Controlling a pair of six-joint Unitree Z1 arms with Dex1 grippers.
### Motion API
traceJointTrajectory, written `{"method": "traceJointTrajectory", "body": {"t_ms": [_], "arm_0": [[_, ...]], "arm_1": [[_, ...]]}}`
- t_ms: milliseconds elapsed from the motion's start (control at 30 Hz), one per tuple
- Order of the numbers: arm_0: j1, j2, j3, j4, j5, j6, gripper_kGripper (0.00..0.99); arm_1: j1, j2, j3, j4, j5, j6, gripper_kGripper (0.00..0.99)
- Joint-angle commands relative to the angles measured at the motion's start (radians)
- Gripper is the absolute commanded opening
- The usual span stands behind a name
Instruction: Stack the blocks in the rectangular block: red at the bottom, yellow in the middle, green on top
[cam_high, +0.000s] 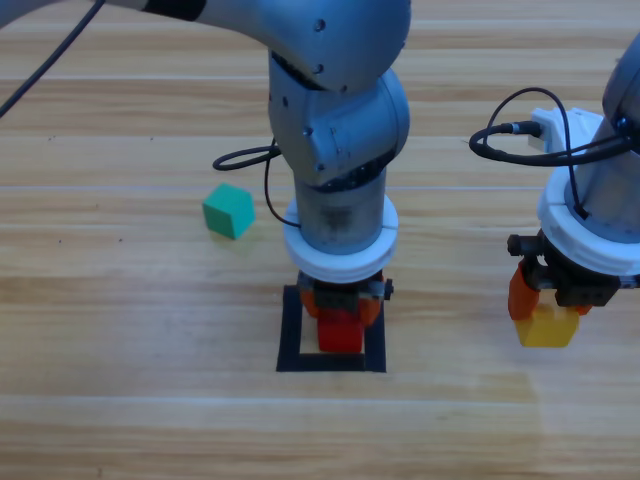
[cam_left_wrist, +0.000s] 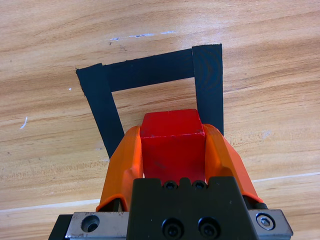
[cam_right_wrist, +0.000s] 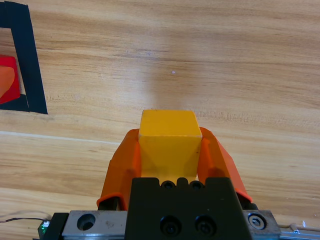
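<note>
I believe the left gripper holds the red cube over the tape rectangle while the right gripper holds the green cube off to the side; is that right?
Not quite: the right gripper holds the yellow cube, as the right wrist view shows. The green cube sits free on the table. The left gripper does hold the red cube over the tape rectangle.

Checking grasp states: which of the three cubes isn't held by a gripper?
The green cube: it sits alone on the table. The left gripper clamps the red cube; the right gripper clamps the yellow cube.
</note>
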Motion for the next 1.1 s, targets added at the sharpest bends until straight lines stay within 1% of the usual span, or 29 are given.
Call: {"method": "traceJointTrajectory", "body": {"t_ms": [33,67,100,133,333,733,933,1033,1100], "arm_0": [[-0.02,0.081,-0.028,-0.015,-0.013,0.027,0.611],[-0.02,0.081,-0.036,-0.006,-0.021,0.027,0.787],[-0.02,0.076,-0.04,0.004,-0.021,0.027,0.899],[-0.02,0.07,-0.039,0.007,-0.021,0.027,0.983],[-0.003,0.004,0.024,0.007,-0.008,0.039,0.99],[0.023,-0.019,0.055,0.007,-0.007,0.051,0.99],[0.029,-0.033,0.013,0.005,-0.05,0.076,0.99],[0.029,-0.064,-0.022,0.014,-0.054,0.076,0.99],[0.029,-0.082,-0.06,0.045,-0.053,0.074,0.99]], "arm_1": [[-0.017,-0.039,0.029,-0.021,-0.02,-0.012,0.15],[-0.017,-0.039,0.029,-0.023,-0.018,-0.012,0.15],[-0.017,-0.039,0.03,-0.024,-0.018,-0.012,0.15],[-0.017,-0.039,0.03,-0.024,-0.018,-0.012,0.15],[-0.017,-0.039,0.033,-0.027,-0.015,-0.012,0.15],[-0.017,-0.039,0.037,-0.033,-0.014,-0.012,0.15],[-0.017,-0.039,0.038,-0.035,-0.015,-0.012,0.15],[-0.017,-0.039,0.038,-0.035,-0.017,-0.012,0.15],[-0.017,-0.039,0.038,-0.035,-0.017,-0.012,0.15]]}}
